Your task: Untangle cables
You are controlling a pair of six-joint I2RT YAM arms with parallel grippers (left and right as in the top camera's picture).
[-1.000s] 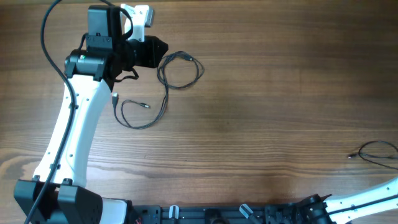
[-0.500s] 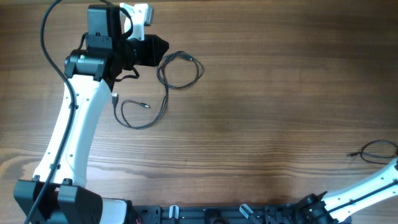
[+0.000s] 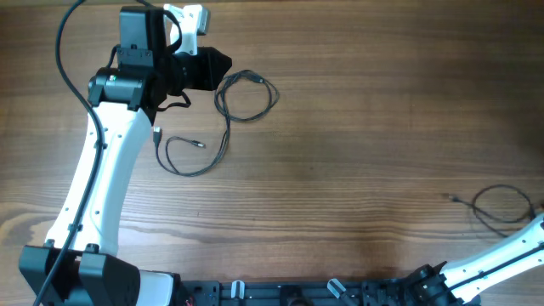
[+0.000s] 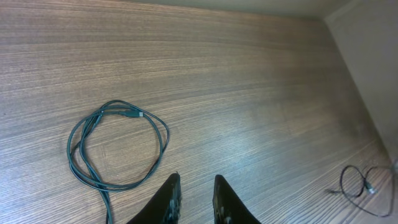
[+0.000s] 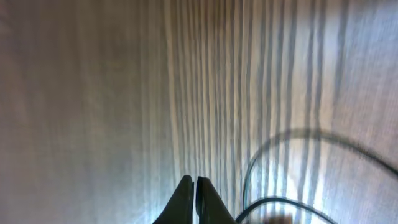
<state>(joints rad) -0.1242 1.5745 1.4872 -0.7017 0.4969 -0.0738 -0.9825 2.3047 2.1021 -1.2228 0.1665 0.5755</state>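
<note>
Overhead: two cables lie well apart on the table (image 3: 357,127). The left cable (image 3: 229,132) sits near the top left as a round loop with a looser tail curling below it, plug ends free. The right cable (image 3: 501,188) is a small loop at the far right edge. The left gripper (image 3: 219,68) hovers just beside the left cable's loop. The right arm (image 3: 501,255) runs off the frame edge, so its gripper is not seen here.

Left wrist: left gripper (image 4: 194,199) has its fingers (image 4: 171,198) parted a little with bare wood in the gap, gripping nothing. The left cable (image 4: 127,112) lies ahead and to one side, doubled into a neat ring. The right cable (image 4: 359,190) shows small in the far corner.

Right wrist: blurry. The right gripper (image 5: 194,196) has its fingers pressed together. The right cable (image 5: 298,132) arcs just beside them, and I cannot tell whether a strand is pinched lower down.

Progress: looks mostly done, the cords are parted and no knot between them. What's left, I'd guess, is opening out the left ring and laying each cord flat.
</note>
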